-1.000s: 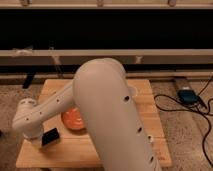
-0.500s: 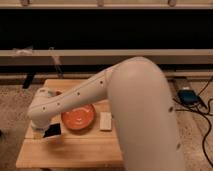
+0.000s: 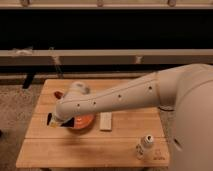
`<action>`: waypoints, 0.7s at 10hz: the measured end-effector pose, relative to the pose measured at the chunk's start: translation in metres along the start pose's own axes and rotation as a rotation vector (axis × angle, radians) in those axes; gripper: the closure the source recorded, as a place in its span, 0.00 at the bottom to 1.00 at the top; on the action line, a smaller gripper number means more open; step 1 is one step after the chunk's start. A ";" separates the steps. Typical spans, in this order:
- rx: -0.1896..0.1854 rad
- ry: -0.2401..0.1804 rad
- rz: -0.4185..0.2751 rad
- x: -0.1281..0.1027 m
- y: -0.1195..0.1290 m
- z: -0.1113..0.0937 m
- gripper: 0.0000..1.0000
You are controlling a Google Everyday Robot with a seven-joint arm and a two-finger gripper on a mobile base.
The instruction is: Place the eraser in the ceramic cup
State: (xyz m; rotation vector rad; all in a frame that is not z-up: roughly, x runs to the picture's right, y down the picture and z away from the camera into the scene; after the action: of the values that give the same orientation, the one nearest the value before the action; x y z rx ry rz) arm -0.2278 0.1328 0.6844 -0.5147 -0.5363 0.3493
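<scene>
My gripper (image 3: pixel 54 120) is at the left side of the wooden table (image 3: pixel 95 150), at the left rim of the orange pan (image 3: pixel 84 122). It is shut on the eraser (image 3: pixel 50 119), a flat black block that sticks out to the left of it, held well above the table top. My white arm reaches in from the right and crosses the middle of the table. The ceramic cup is not visible; the arm covers much of the table's back left part.
A pale beige block (image 3: pixel 105 121) lies just right of the pan. A small white capped bottle (image 3: pixel 145 145) stands near the front right corner. A small red thing (image 3: pixel 58 95) shows at the back left, partly behind the arm.
The arm has swung up and to the right, uncovering more of the table. The gripper with the eraser has risen clearly and moved toward the pan's left rim.
</scene>
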 end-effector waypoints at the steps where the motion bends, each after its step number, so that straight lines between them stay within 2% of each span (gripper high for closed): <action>1: 0.038 -0.023 0.046 0.012 -0.016 -0.014 1.00; 3: 0.095 -0.059 0.114 0.029 -0.049 -0.038 1.00; 4: 0.111 -0.069 0.127 0.033 -0.063 -0.044 1.00; 7: 0.162 -0.095 0.178 0.055 -0.127 -0.068 1.00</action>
State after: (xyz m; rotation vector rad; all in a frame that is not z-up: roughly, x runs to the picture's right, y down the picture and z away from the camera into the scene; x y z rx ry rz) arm -0.1226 0.0285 0.7250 -0.3910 -0.5504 0.5844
